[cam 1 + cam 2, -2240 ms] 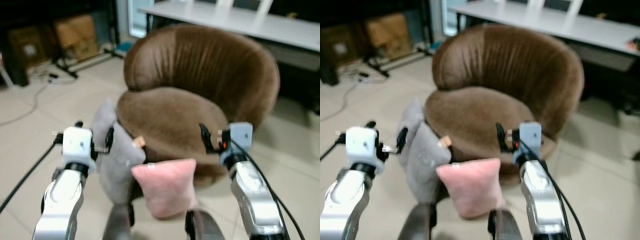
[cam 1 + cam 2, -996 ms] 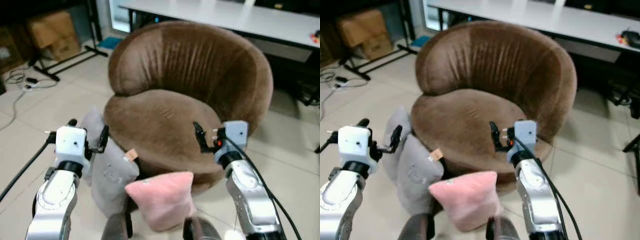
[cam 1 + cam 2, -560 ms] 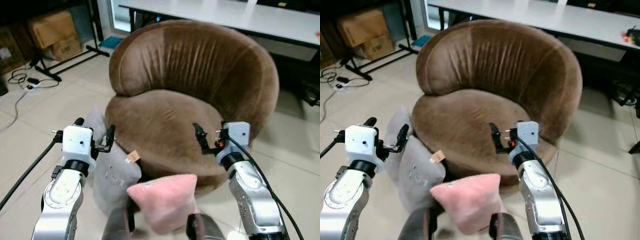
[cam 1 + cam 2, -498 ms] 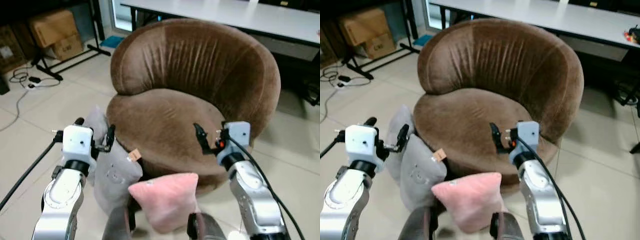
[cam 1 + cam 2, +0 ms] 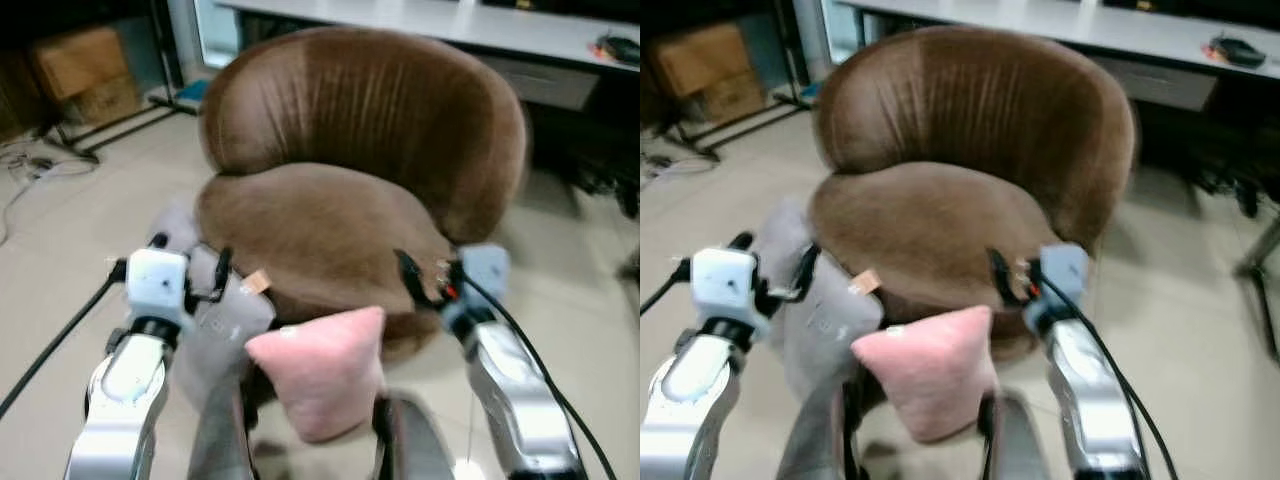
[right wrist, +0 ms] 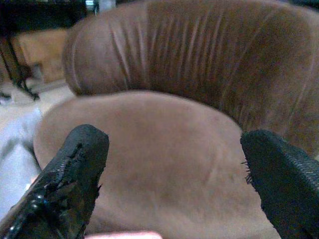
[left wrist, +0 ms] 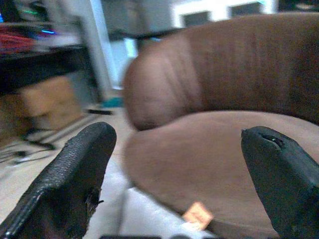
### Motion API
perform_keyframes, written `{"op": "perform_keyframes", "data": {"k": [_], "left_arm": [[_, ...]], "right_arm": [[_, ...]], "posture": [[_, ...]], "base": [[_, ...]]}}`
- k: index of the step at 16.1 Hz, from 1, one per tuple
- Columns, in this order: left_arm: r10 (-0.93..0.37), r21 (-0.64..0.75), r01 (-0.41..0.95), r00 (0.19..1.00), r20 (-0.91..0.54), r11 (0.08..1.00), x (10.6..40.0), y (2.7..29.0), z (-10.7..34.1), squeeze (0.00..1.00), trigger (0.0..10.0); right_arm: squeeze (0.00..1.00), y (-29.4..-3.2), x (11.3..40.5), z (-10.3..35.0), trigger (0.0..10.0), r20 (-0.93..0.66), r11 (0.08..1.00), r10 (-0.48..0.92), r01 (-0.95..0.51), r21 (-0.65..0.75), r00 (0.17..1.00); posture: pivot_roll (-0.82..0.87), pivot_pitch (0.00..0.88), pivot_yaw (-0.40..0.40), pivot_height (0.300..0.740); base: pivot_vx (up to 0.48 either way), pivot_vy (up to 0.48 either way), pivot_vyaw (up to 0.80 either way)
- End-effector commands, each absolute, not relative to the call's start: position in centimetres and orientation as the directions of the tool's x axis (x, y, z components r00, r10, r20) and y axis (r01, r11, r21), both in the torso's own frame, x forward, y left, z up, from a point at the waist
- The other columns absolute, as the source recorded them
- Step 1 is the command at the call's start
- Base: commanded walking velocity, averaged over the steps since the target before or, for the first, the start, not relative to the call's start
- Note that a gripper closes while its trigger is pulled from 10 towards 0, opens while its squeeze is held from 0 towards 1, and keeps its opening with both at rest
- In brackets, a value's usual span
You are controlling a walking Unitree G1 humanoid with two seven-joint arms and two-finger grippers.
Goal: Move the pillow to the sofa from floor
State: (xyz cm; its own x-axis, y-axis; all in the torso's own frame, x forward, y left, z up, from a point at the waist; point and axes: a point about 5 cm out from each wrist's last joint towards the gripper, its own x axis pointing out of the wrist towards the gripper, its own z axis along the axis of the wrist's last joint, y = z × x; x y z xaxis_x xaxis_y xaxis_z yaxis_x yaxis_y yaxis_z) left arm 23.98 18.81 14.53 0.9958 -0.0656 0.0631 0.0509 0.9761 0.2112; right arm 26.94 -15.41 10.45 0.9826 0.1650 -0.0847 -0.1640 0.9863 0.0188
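The right hand [image 6: 174, 184], fingers [image 6: 70, 184] spread wide, faces the brown sofa [image 6: 164, 114].

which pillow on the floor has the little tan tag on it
The grey pillow leaning against the brown sofa, just behind the left gripper. Its tan tag sits at the top corner; the pink pillow in front shows none.

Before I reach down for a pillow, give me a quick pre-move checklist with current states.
1. Pink pillow on the floor, leaning at the front of the sofa: ok.
2. Left gripper jaws open and empty: ok.
3. Right gripper jaws open and empty: ok.
4. Sofa seat free of things for the drop: ok.
5. Grippers down at the pink pillow: not ok, both are held above it.
6. Grey pillows beside the pink one, under the left gripper, could get in the way: cannot tell.
7. Head views sharp enough to aim: not ok, they are blurred.
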Motion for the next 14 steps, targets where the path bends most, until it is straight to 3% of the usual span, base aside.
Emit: {"op": "perform_keyframes", "data": {"k": [1, 7, 14], "left_arm": [[-0.057, 0.21, 0.052, 0.998, 0.019, 0.976, 23.8, 19.0, 13.6, 0.0, 10.0], [-0.054, 0.214, 0.051, 0.998, 0.011, 0.976, 23.8, 19.0, 13.4, 0.0, 10.0], [-0.108, 0.231, 0.113, 0.994, -0.032, 0.966, 23.7, 18.6, 12.7, 0.0, 10.0]], "right_arm": [[0.0, -15.2, 27.2, 10.8, 10.0, -0.075, 0.985, 0.173, -0.174, -0.013, 0.982], [0.0, -15.0, 27.6, 11.1, 10.0, -0.073, 0.981, 0.18, -0.184, -0.054, 0.981], [0.0, -15.8, 28.4, 10.5, 10.0, -0.124, 0.964, 0.209, -0.225, -0.14, 0.97]], "posture": [[-0.07, 0.0, -0.024, 0.552], [-0.07, 0.0, -0.028, 0.552], [-0.07, 0.0, -0.039, 0.552]], "base": [[0.24, 0.0, 0.0], [0.349, 0.0, 0.8], [0.0, 0.0, 0.0]]}}
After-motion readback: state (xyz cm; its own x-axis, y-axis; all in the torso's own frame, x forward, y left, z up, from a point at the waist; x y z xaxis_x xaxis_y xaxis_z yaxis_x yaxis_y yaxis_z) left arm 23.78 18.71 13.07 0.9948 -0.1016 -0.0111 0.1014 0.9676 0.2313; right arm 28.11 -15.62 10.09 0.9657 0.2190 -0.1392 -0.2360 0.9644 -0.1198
